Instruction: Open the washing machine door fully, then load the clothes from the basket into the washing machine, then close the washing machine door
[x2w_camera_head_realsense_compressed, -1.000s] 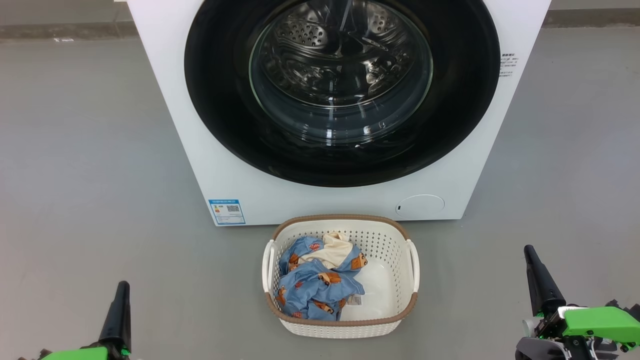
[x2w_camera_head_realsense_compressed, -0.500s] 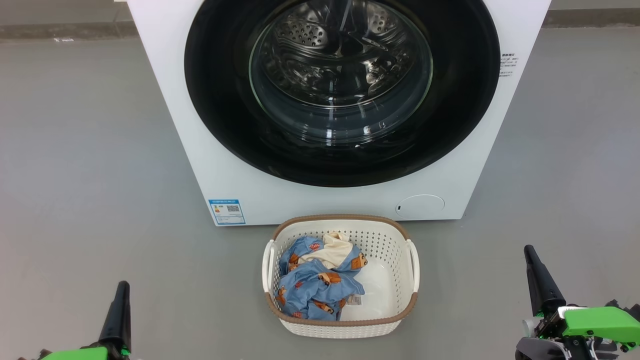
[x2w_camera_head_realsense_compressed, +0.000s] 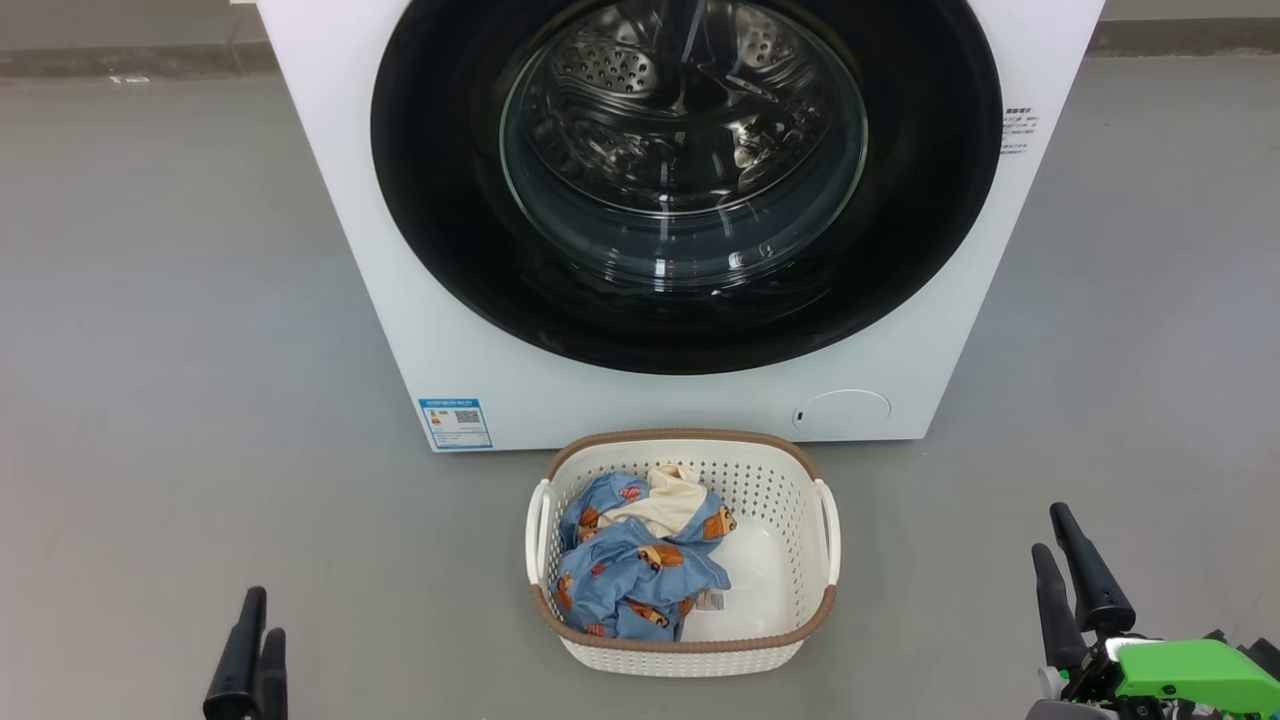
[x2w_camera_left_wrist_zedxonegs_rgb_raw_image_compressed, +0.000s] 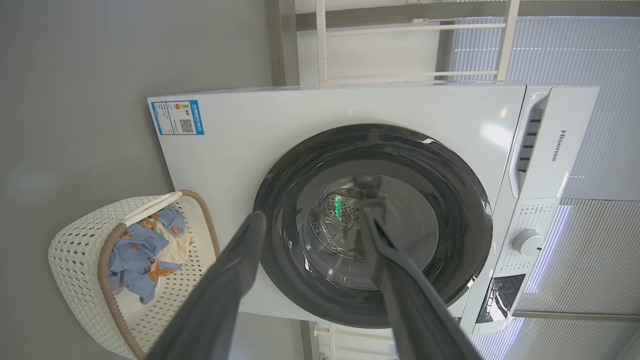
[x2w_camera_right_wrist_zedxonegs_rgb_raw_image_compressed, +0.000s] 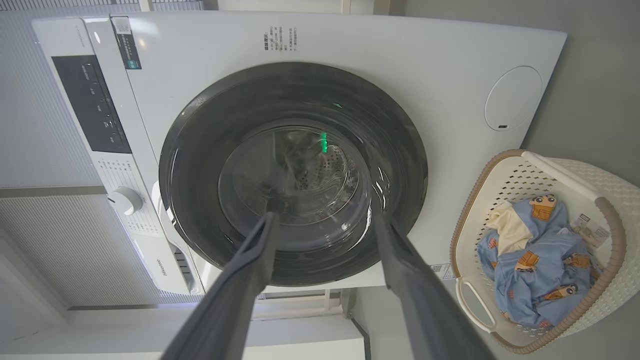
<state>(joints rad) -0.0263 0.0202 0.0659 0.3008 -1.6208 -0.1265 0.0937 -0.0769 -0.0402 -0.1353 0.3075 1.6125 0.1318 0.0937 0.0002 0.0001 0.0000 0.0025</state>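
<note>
Grey smooth floor (x2w_camera_head_realsense_compressed: 150, 350) lies all around. At the top middle of the head view stands the big white boxy washing machine (x2w_camera_head_realsense_compressed: 330, 200). Its large round door with the wide shiny black rim (x2w_camera_head_realsense_compressed: 440, 200) is shut flat against the front. Through the clear glass bowl (x2w_camera_head_realsense_compressed: 680, 200) in the middle of the door you can see the steel drum with little holes (x2w_camera_head_realsense_compressed: 620, 75). Low on the front, a small blue label sticker (x2w_camera_head_realsense_compressed: 455, 423) sits at the left and a round white flap (x2w_camera_head_realsense_compressed: 842, 410) sits at the right.

Just below the machine, in the lower middle of the picture, the small cream-white plastic basket with holes and a brown rim (x2w_camera_head_realsense_compressed: 770, 480) stands on the floor. The light blue clothes with little orange-brown bears and a cream part (x2w_camera_head_realsense_compressed: 630, 570) lie bunched up inside it, on its left side. The right side of the basket's bottom is bare.

The left hand (x2w_camera_head_realsense_compressed: 264, 614) is in the lower left corner, with its dark fingers pointing up. The right hand (x2w_camera_head_realsense_compressed: 1050, 528) is in the lower right corner, with a bright green part (x2w_camera_head_realsense_compressed: 1190, 670) behind it. Both hands are well apart from the basket and the machine. In the wrist views each hand's two fingers stand spread wide, with nothing between them, and point toward the black door. A white round knob (x2w_camera_left_wrist_zedxonegs_rgb_raw_image_compressed: 527, 242) shows on the machine's panel.
</note>
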